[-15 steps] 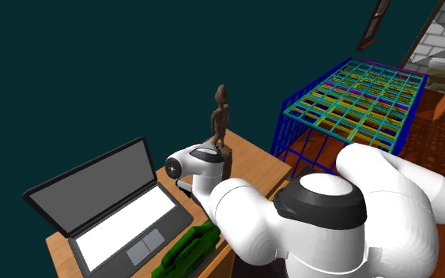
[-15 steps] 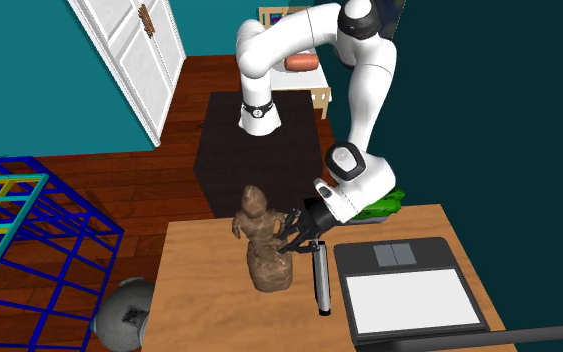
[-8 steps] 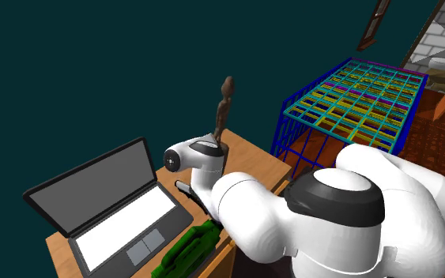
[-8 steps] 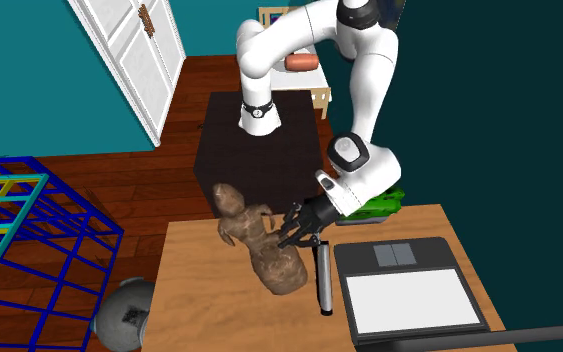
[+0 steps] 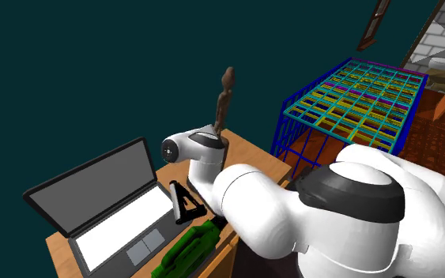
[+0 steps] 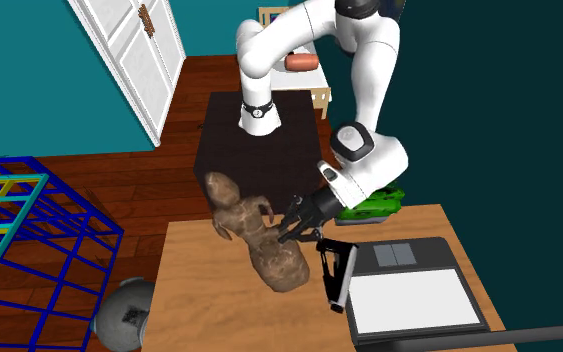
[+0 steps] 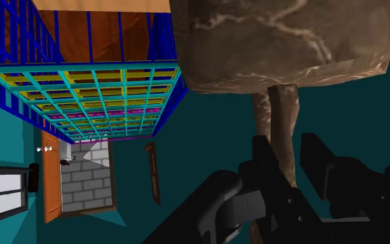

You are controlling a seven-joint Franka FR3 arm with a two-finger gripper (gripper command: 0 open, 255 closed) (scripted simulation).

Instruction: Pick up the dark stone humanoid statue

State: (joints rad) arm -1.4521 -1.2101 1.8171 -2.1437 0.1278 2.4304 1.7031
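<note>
The brown, veined stone humanoid statue (image 6: 257, 232) leans steeply over the wooden counter (image 6: 199, 300), its head out past the counter's far edge in the second exterior view and its blocky base low above the wood. Whether the base touches the counter cannot be told. In the shoulder view the statue (image 5: 224, 103) rises thin and tilted behind the white arm. The black pincer (image 6: 291, 225) is clenched on the figure. In the wrist view its two fingers (image 7: 266, 158) clasp the statue's legs, with the base beyond them. Just beside the pincer lies a black stapler (image 6: 337, 274), partly open, against the edge of an open laptop (image 6: 409, 255). A green object (image 6: 377, 205) sits near the arm at the counter's edge. Off the counter stands a blue wire cage (image 5: 355, 95), with yellow and teal bars across its top.
</note>
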